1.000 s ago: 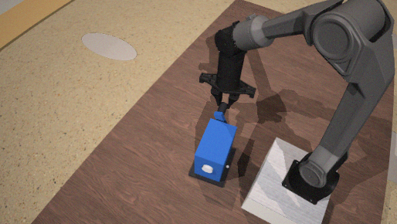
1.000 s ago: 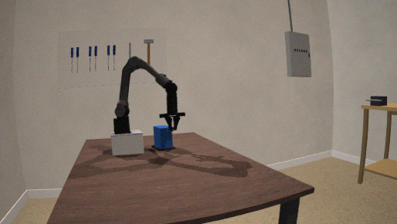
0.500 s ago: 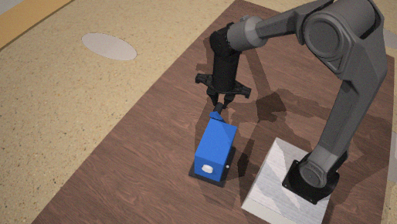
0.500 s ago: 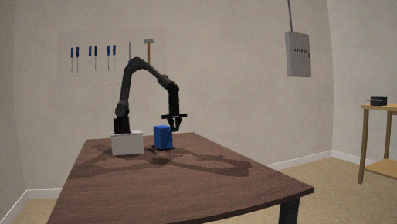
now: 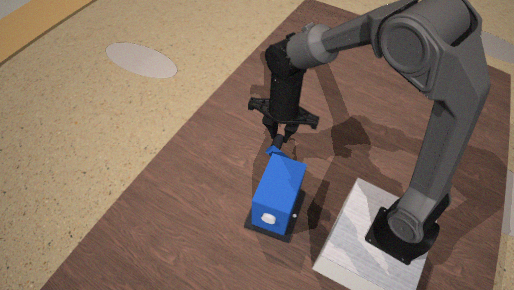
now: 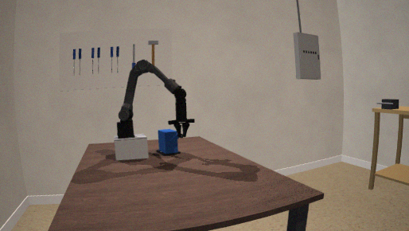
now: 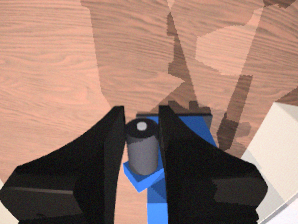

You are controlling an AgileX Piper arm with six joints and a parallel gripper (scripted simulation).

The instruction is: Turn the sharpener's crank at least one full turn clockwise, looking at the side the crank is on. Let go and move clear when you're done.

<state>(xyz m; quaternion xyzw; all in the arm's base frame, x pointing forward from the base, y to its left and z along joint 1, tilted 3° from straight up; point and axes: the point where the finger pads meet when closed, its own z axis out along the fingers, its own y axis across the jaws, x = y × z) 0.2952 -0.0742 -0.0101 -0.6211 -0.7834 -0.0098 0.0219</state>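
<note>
The blue box sharpener (image 5: 279, 193) (image 6: 167, 141) stands on a dark base plate on the brown table (image 5: 190, 220). Its blue crank arm (image 5: 274, 150) (image 7: 148, 183) sticks out from the far end and carries a dark grey handle knob (image 7: 141, 148) (image 5: 278, 142). My gripper (image 5: 281, 135) (image 6: 182, 130) (image 7: 141, 118) points down over that end and is shut on the crank handle, one finger on each side of the knob. The crank arm slants in the wrist view. Most of the sharpener body is hidden behind the fingers in the wrist view.
The arm's base sits on a pale grey block (image 5: 350, 235) (image 6: 130, 147) (image 7: 282, 156) right of the sharpener. A white knob (image 5: 268, 218) shows on the sharpener's near face. A grey disc (image 5: 141, 60) lies on the floor to the left.
</note>
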